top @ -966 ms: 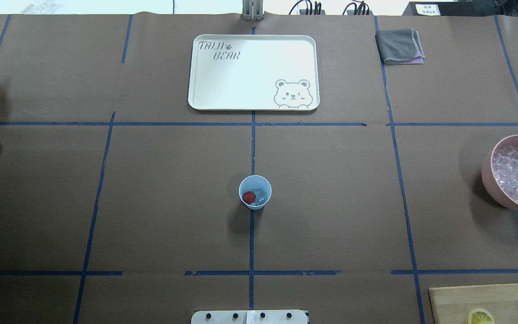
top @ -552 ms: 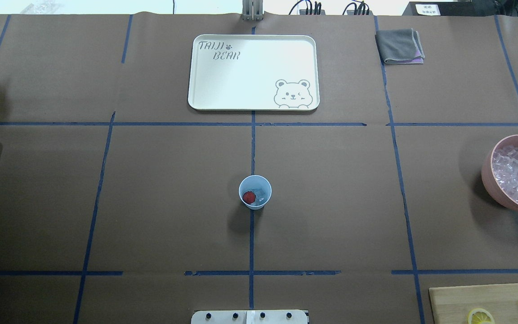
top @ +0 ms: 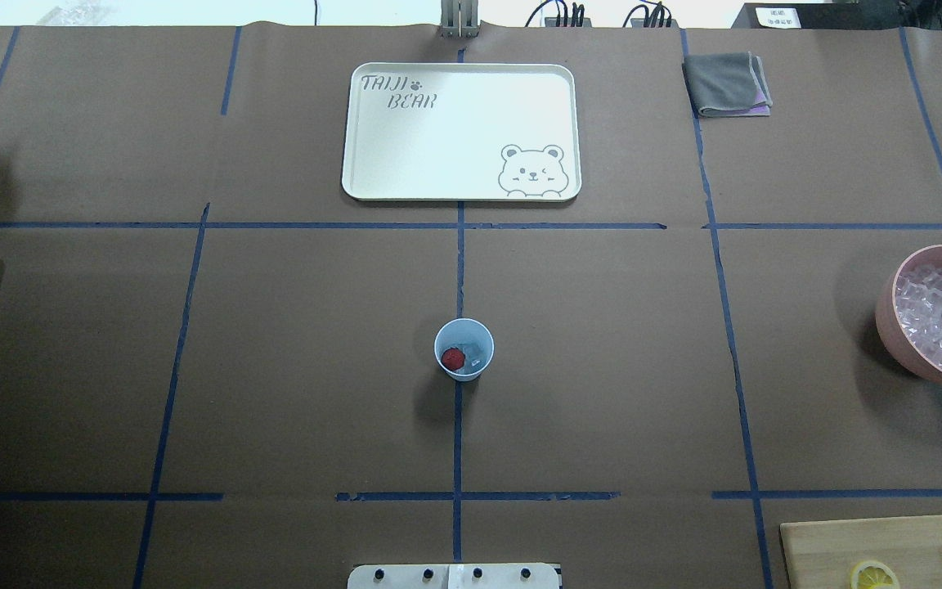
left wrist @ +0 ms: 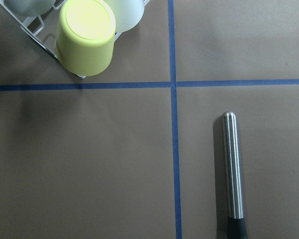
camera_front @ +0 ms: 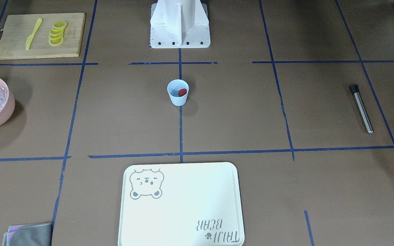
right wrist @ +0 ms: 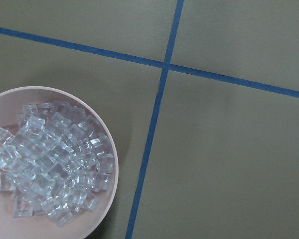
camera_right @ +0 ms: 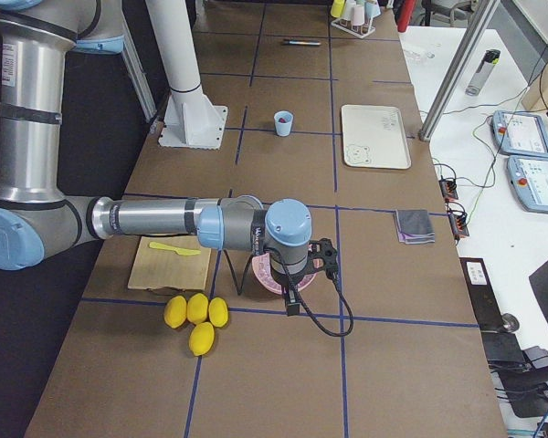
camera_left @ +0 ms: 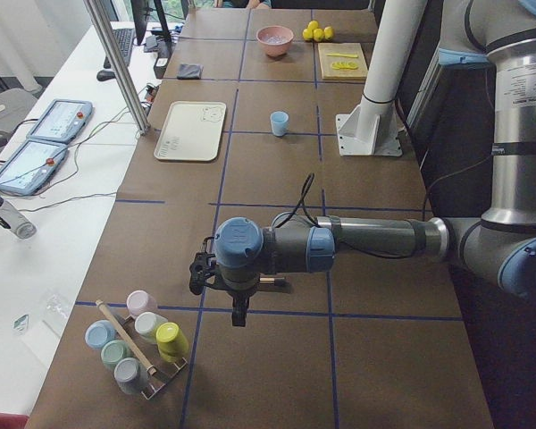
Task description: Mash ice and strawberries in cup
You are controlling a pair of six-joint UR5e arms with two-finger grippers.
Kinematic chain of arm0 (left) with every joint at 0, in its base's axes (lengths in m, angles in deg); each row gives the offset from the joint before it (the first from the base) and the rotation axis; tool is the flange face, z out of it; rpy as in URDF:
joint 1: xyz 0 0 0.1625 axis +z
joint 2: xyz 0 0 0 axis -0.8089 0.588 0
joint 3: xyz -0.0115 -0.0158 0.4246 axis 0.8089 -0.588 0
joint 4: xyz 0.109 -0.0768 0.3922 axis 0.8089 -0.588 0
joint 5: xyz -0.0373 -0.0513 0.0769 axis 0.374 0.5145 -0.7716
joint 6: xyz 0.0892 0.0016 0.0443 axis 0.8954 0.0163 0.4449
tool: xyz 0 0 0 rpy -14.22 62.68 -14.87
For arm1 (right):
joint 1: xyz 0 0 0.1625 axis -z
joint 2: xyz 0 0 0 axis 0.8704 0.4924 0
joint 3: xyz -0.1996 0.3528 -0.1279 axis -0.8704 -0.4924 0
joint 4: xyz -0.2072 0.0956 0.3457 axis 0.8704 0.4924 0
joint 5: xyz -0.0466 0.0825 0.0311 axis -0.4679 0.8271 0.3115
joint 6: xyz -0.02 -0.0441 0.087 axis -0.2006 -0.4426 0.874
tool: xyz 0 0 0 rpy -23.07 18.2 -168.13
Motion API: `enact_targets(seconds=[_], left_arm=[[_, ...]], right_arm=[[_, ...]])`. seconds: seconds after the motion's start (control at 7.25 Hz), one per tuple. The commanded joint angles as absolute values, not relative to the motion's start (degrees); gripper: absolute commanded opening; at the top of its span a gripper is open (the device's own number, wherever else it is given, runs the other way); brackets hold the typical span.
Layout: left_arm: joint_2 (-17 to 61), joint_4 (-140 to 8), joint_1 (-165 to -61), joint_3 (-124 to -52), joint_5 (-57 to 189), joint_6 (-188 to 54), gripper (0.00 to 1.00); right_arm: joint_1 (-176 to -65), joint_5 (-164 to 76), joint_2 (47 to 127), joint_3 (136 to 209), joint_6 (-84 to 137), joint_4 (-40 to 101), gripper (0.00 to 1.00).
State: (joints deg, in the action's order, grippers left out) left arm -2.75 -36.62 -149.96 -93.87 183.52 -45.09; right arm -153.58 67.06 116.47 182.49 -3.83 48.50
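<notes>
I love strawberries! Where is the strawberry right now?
In the overhead view, the strawberry sits inside the light-blue cup, beside the ice. The cup stands on the centre tape line, below the bear tray.

You see the left arm (camera_left: 375, 237) stretched level over the bench, left gripper (camera_left: 239, 317) pointing down; the right arm (camera_right: 155, 219) likewise, right gripper (camera_right: 293, 307) down. Jaws' spacing unreadable.
</notes>
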Motion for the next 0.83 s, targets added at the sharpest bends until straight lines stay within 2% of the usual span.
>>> enact_targets(seconds=[0.0, 0.69], left_arm=[[-3.1, -36.6, -149.8, -92.7, 183.2, -44.9, 1.0], [-3.4, -36.6, -149.7, -93.1, 183.5, -44.9, 1.0]], right_arm=[[-153.6, 67.1, 116.6, 182.4, -3.7, 48.5, 0.99], [-153.6, 67.1, 116.6, 182.3, -3.7, 48.5, 0.99]])
